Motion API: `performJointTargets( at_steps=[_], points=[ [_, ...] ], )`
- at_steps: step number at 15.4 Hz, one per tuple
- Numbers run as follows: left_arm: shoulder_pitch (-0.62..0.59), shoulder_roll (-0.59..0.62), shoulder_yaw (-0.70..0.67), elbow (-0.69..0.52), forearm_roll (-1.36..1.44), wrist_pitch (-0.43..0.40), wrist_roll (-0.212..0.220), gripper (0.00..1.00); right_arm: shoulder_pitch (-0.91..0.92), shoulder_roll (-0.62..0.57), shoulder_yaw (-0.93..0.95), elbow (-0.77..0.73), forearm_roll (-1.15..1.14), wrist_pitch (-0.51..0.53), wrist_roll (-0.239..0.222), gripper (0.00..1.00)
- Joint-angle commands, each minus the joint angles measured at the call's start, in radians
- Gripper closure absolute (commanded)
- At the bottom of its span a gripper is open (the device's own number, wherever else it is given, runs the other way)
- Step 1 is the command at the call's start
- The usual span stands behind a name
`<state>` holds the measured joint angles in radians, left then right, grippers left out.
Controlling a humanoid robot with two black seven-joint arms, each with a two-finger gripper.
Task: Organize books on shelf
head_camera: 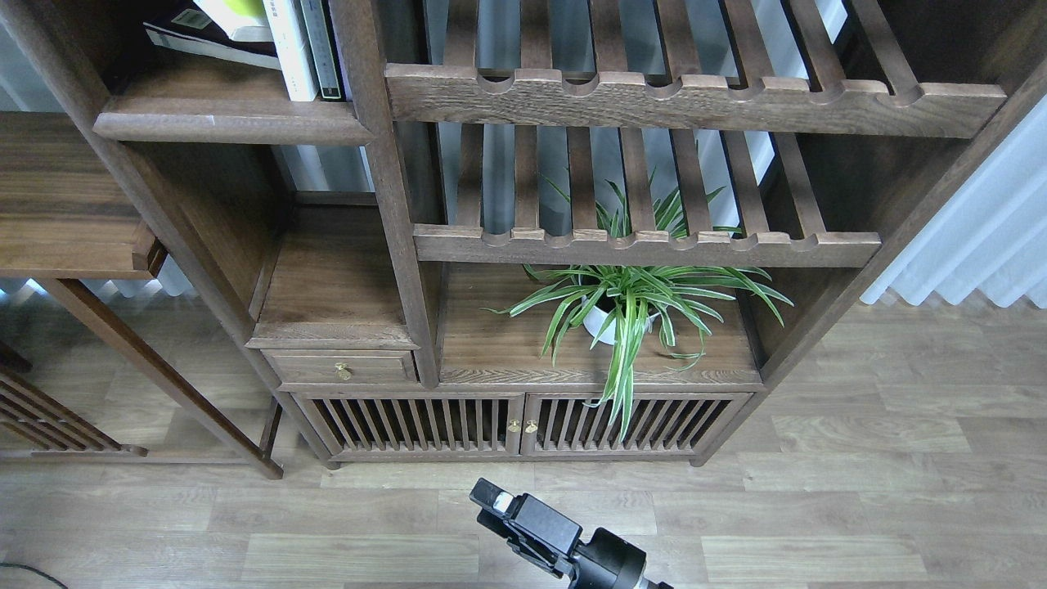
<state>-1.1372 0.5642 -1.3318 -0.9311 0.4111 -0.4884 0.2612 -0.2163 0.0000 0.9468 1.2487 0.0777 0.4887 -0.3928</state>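
Note:
The shelf (229, 123) is the dark-brown board with a rounded front lip at the upper left. On it a dark book (200, 41) lies flat and tilted, with a yellow-green book (241, 10) resting on top, both cut off by the top edge. A thin white book (290, 49) and a thin dark book (321, 49) stand upright beside them against the post. The red book is out of view. My right gripper (492, 499) hangs low over the floor at the bottom centre, far from the shelf; its fingers cannot be told apart. My left gripper is out of view.
Two slatted racks (654, 245) with notched rails fill the right bay above a potted spider plant (622, 311). Below the shelf sits a board over a brass-knobbed drawer (339, 370). A side table (74, 213) stands at left, a white curtain (981, 229) at right.

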Motion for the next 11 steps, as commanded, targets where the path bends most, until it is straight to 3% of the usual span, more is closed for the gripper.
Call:
performJointTargets(
  at_steps=[1, 8, 11],
  points=[
    [-0.047, -0.050, 0.008, 0.063, 0.034, 0.000, -0.005, 0.97, -0.001, 0.000, 0.010, 0.000, 0.001, 0.000, 0.000, 0.02],
    [-0.118, -0.116, 0.011, 0.173, 0.081, 0.000, -0.065, 0.97, -0.001, 0.000, 0.012, 0.001, 0.002, 0.000, 0.000, 0.02],
    [-0.130, -0.129, 0.011, 0.227, 0.083, 0.000, -0.120, 0.97, -0.003, 0.000, 0.012, 0.001, 0.002, 0.000, 0.000, 0.02]
  ],
)
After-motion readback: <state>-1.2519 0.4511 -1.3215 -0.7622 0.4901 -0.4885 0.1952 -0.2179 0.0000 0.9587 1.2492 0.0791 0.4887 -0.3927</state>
